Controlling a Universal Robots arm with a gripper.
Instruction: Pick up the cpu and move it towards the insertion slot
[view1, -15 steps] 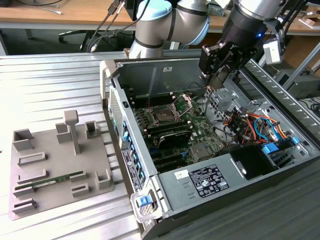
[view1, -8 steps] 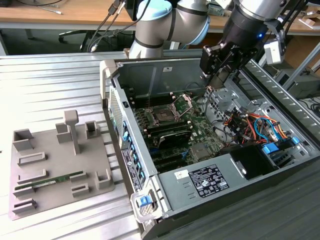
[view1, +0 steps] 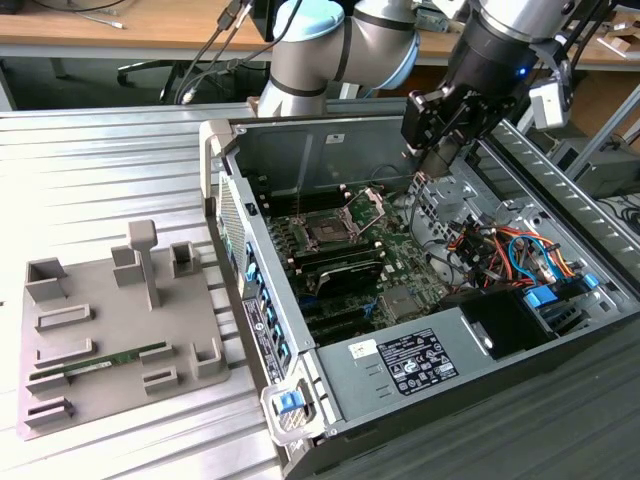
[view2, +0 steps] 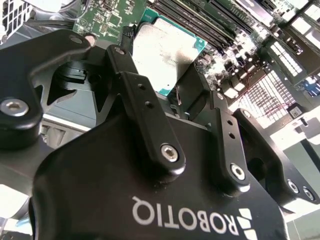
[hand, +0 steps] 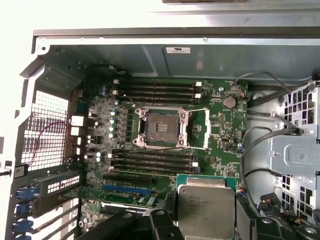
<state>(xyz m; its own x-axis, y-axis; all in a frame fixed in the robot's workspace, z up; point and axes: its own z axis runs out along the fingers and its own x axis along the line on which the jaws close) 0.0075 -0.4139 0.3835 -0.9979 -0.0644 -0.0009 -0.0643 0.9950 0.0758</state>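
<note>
In the exterior view, one black two-fingered gripper (view1: 437, 158) hangs inside an open grey metal computer case (view1: 520, 345), above its far side. The square dark insertion slot framed in silver metal (view1: 327, 232) lies on the green motherboard, toward the exterior view's left of the gripper and well apart from it. One flat grey fixture plate (view1: 95, 395) sits outside the case with a long green memory stick (view1: 112, 360) on it.

In the second wrist view, the gripper's two black fingers (view2: 145, 107) are clamped on the edges of one flat square cpu with a silvery metal lid (view2: 162, 55) (its thin edge looks teal).

In the first wrist view, the cpu (hand: 206, 210) is held in the gripper, offset from the open insertion slot (hand: 162, 128) and not over it.
</note>
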